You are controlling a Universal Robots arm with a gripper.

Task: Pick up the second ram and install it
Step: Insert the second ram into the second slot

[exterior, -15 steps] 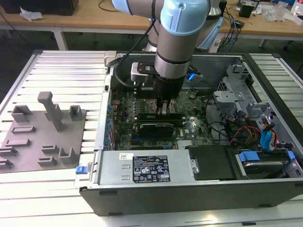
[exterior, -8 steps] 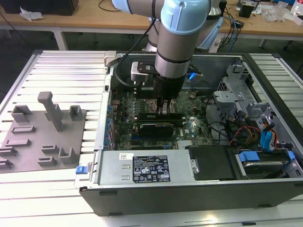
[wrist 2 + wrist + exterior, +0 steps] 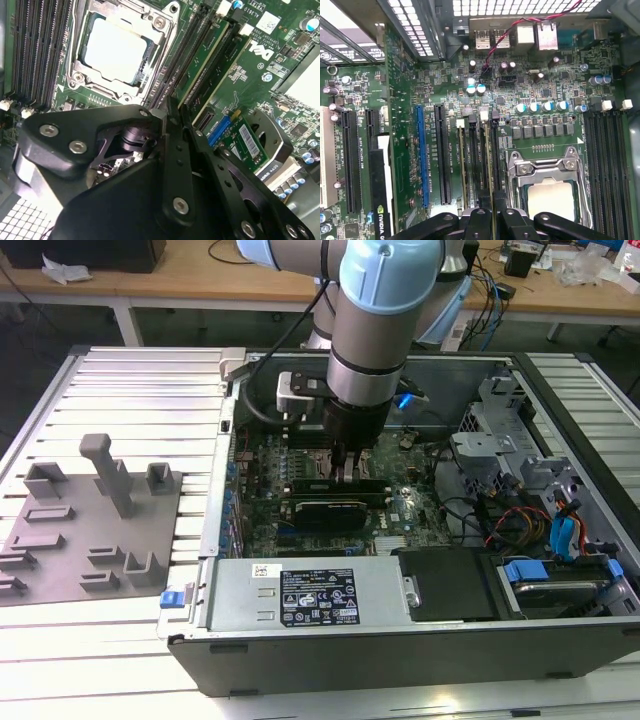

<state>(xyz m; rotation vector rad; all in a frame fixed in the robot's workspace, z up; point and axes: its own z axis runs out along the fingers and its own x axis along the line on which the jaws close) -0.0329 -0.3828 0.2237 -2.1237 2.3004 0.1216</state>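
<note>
My gripper (image 3: 348, 472) reaches down into the open computer case onto the green motherboard (image 3: 405, 512). In both wrist views its black fingers (image 3: 172, 150) are pressed close together. They are shut on the second ram (image 3: 491, 170), a thin green stick seen edge-on. It stands in line with a memory slot just beside the processor socket (image 3: 547, 195). In the second wrist view another green memory stick (image 3: 207, 57) sits upright in a neighbouring slot. How deep the held stick sits in its slot is hidden by the fingers.
A grey fixture plate (image 3: 90, 530) with upright blocks lies on the table at the exterior view's left. Inside the case are a black graphics card (image 3: 325, 510), the power supply (image 3: 300, 595), and a drive bay with cables (image 3: 540, 530). Case walls surround the board.
</note>
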